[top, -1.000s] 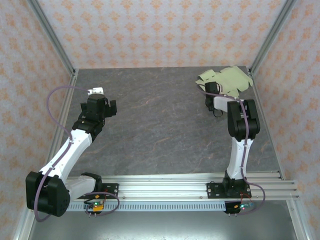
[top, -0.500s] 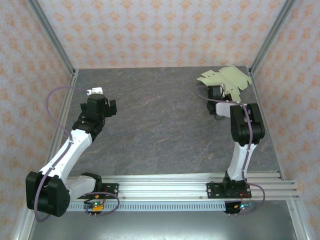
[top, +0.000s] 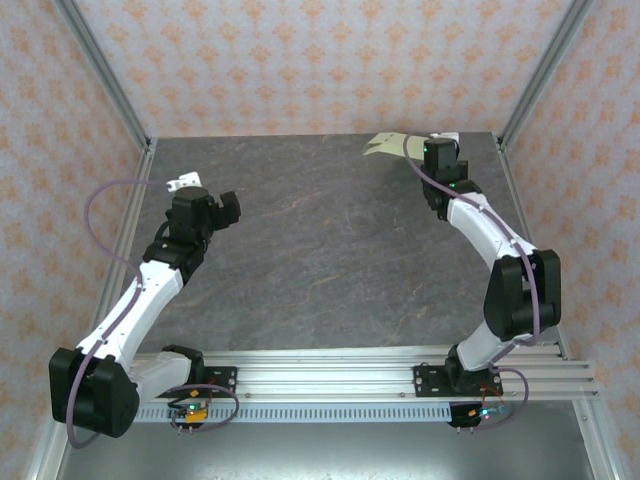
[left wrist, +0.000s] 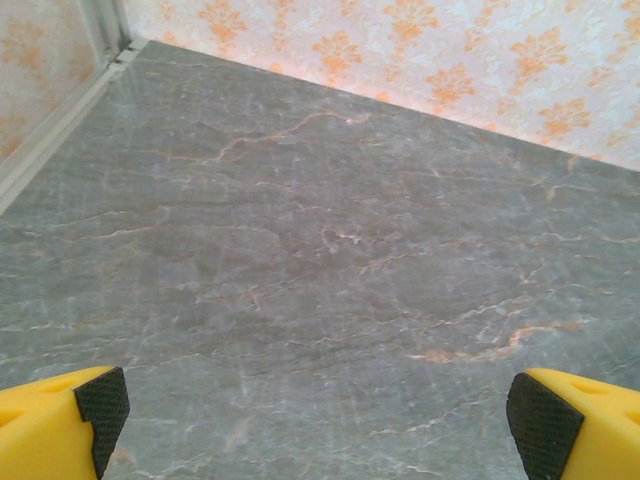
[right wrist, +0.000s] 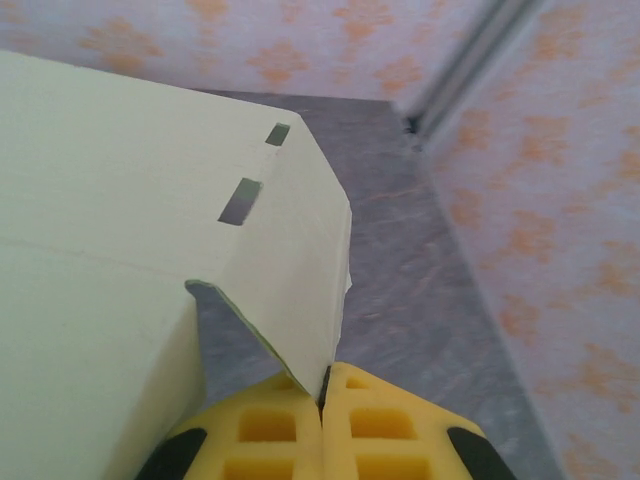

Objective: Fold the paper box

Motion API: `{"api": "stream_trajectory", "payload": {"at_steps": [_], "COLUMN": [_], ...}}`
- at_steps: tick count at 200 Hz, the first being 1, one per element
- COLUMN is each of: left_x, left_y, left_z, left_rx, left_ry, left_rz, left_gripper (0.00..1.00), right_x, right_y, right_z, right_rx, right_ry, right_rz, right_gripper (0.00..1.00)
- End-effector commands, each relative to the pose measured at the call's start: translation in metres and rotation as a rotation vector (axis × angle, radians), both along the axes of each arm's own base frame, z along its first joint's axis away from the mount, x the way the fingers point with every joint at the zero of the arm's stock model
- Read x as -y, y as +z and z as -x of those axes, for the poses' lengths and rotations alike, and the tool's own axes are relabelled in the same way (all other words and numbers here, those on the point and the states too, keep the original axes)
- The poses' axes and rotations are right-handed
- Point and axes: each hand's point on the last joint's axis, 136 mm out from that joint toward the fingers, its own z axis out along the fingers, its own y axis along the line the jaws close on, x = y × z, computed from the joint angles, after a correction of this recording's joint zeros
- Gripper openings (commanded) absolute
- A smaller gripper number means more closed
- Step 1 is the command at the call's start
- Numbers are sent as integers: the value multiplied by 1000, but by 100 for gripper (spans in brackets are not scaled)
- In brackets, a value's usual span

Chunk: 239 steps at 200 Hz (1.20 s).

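The paper box is a pale green flat die-cut sheet, held off the table at the back right. In the right wrist view the sheet shows two small slots, and one flap runs down into my right gripper, whose yellow jaws are shut on the flap's edge. From above, the right gripper reaches far back near the rear wall, with the sheet sticking out to its left. My left gripper hovers over the left side of the table. Its fingertips stand wide open over bare table, far from the sheet.
The dark marbled table is boxed in by patterned walls at the back and both sides, with aluminium posts at the rear corners. An aluminium rail carrying the arm bases runs along the near edge.
My right arm has stretched toward the back wall, lifting the sheet off the table and swinging it left. Its jaws have closed on the flap. The left gripper turned slightly.
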Motion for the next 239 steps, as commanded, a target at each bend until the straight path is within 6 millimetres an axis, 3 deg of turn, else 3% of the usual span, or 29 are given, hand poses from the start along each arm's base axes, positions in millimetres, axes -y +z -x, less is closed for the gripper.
{"api": "stream_trajectory", "payload": {"at_steps": [1,14,40,74,102,124,152,196,239], "left_x": [15,33,92,126,155,158,148,145,149], "left_y": [26,33,44,52,49,47,52,69,70], "left_z": [-16,-19,-16,-9,11,14,1,-9,-14], "left_rx": [97,147,215,315,339,316,316,385,375], "left_ry": [-43,-147,-479,-692,-903,-957,-903,-848,-883], "left_rz": [46,23,-35,-68,-283,-377,-482,-498,-545], "left_gripper": [100,100,100,100,100,100,100,100,97], "right_x": [-49,-68,-103,-138,-164,-175,-174,-171,-172], "right_y": [-10,-6,7,22,29,33,30,17,5], "right_z": [21,28,51,73,85,97,107,121,131], "right_rx": [-140,-188,-283,-358,-421,-462,-482,-533,-560], "right_ry": [120,179,300,397,501,583,624,652,689], "right_rz": [-214,-273,-419,-632,-759,-789,-765,-728,-701], "right_gripper": [0,0,0,0,0,0,0,0,0]}}
